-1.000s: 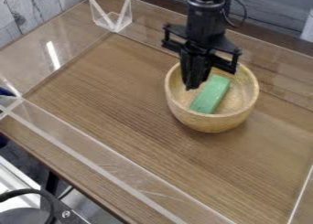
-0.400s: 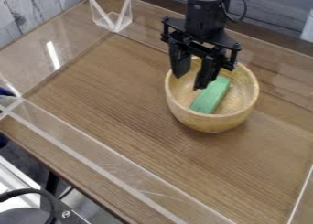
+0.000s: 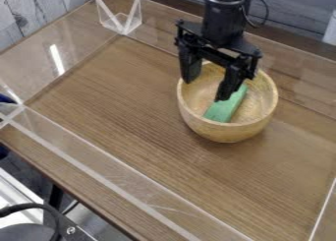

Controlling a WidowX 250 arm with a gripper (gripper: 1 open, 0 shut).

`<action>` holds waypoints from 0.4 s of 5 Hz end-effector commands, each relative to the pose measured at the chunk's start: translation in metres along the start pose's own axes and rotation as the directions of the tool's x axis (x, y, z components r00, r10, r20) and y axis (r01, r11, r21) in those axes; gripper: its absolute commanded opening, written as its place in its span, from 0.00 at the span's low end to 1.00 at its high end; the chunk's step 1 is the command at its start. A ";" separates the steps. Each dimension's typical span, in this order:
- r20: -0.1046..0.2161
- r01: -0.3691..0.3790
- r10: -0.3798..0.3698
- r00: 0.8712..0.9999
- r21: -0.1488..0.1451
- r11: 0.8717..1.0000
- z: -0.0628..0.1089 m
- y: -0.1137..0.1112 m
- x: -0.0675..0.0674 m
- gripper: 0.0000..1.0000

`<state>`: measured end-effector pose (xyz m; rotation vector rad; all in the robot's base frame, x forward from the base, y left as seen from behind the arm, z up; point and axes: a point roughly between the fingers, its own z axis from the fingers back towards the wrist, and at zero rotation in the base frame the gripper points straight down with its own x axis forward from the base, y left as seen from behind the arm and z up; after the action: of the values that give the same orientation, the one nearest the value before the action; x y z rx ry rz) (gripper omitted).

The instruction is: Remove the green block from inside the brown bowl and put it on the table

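Observation:
The brown bowl [image 3: 226, 127] sits on the table [image 3: 118, 107] at the right side. Inside it lies the green block [image 3: 225, 107], slanting across the bowl's middle. My black gripper [image 3: 213, 85] hangs over the bowl from above, open, with its two fingers spread wide. One finger [image 3: 192, 75] dips at the bowl's left inside, the other finger [image 3: 234, 87] is over the block's upper end. Nothing is held between them.
Low clear acrylic walls [image 3: 79, 137] border the tabletop. A clear acrylic stand [image 3: 121, 16] is at the back left corner. Bare wood lies to the left and front of the bowl.
The fingers went from shut together over the bowl to spread wide apart. The green block stays in the bowl; the arm has barely shifted.

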<state>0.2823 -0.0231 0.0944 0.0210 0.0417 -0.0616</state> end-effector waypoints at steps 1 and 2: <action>0.016 0.048 -0.048 0.999 0.022 0.999 0.008 -0.006 0.009 1.00; -0.012 0.087 -0.087 0.996 0.040 0.995 0.006 -0.011 0.013 1.00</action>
<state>0.2859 -0.0345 0.0850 0.0602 0.1057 -0.1472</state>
